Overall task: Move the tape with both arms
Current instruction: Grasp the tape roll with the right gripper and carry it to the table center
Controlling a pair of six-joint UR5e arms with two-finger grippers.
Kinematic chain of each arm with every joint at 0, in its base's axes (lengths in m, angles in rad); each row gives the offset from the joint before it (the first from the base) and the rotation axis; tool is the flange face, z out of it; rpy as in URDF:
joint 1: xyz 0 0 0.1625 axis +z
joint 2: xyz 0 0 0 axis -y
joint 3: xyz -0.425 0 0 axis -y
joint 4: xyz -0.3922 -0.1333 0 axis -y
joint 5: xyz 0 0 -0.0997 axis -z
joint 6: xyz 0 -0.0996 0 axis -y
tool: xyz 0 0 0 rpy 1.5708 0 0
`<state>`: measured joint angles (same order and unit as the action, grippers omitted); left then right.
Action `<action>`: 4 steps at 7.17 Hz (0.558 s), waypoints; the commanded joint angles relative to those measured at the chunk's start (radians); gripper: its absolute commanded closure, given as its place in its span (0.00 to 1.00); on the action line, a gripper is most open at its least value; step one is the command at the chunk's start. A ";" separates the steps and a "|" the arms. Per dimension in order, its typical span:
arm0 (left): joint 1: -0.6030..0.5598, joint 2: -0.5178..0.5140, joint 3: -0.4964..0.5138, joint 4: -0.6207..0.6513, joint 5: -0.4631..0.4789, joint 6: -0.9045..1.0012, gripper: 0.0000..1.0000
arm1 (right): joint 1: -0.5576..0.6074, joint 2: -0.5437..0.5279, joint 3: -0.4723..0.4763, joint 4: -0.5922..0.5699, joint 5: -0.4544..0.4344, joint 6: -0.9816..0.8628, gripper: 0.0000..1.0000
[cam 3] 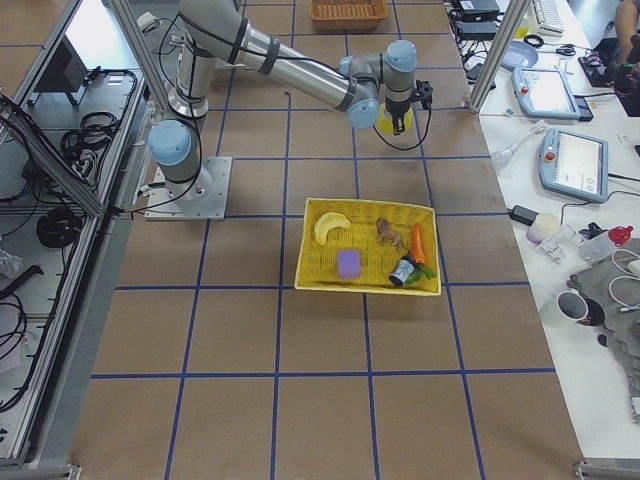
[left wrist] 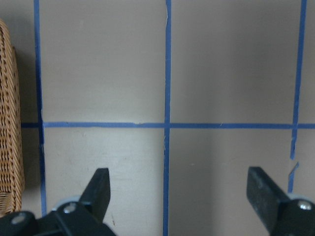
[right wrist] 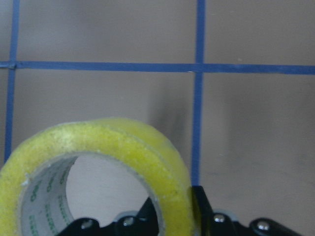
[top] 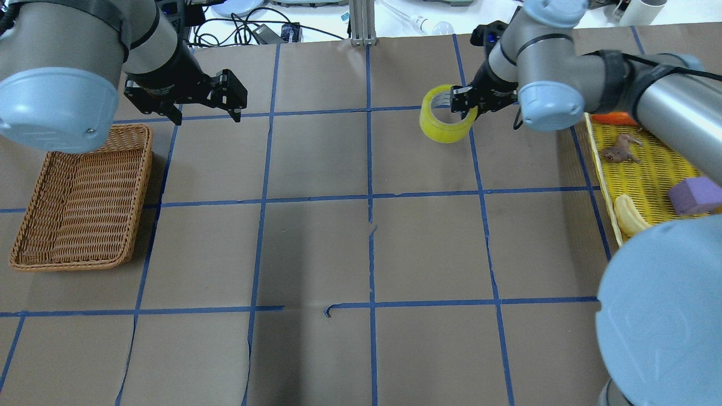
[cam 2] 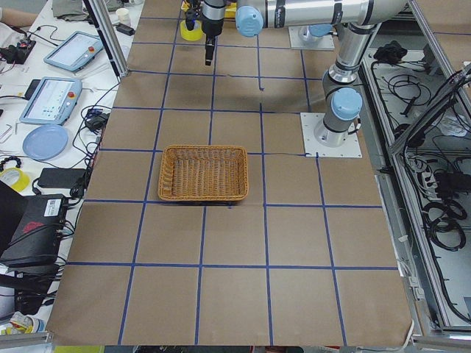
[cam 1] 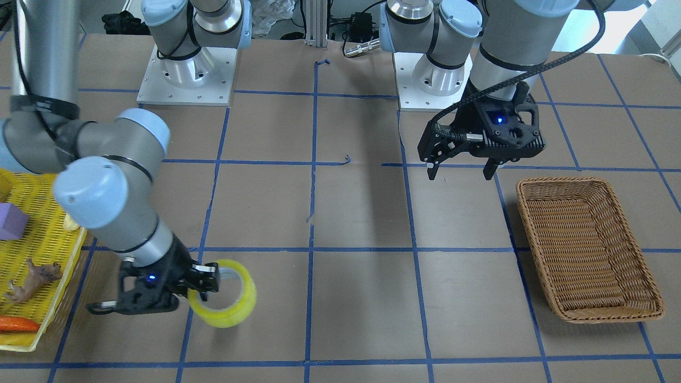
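Wicker basket (top: pixel 79 214) is seen just outboard of the left gripper (top: pixel 207 119), whose jaws are held wide apart above the brown table (top: pixel 316 248). Right gripper (top: pixel 465 108) is clamped on the tape (top: pixel 445 131). The roll's wall is pinched between the jaws, one finger inside the ring and one outside, and most of the roll is left projecting past the fingertips.

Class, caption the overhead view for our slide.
Right hand grips the yellow tape roll while left hand hovers open near the basket.
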<state>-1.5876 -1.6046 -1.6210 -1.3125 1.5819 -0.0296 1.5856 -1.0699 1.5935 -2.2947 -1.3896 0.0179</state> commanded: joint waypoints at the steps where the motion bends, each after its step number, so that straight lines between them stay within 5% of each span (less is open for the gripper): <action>1: -0.006 0.028 0.003 -0.020 0.003 0.004 0.00 | 0.152 0.129 -0.126 -0.083 -0.006 0.277 1.00; 4: -0.011 -0.011 0.000 -0.010 0.000 -0.021 0.00 | 0.174 0.183 -0.181 -0.077 -0.016 0.326 1.00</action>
<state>-1.5980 -1.5972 -1.6198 -1.3305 1.5824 -0.0482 1.7531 -0.9009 1.4201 -2.3720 -1.4036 0.3300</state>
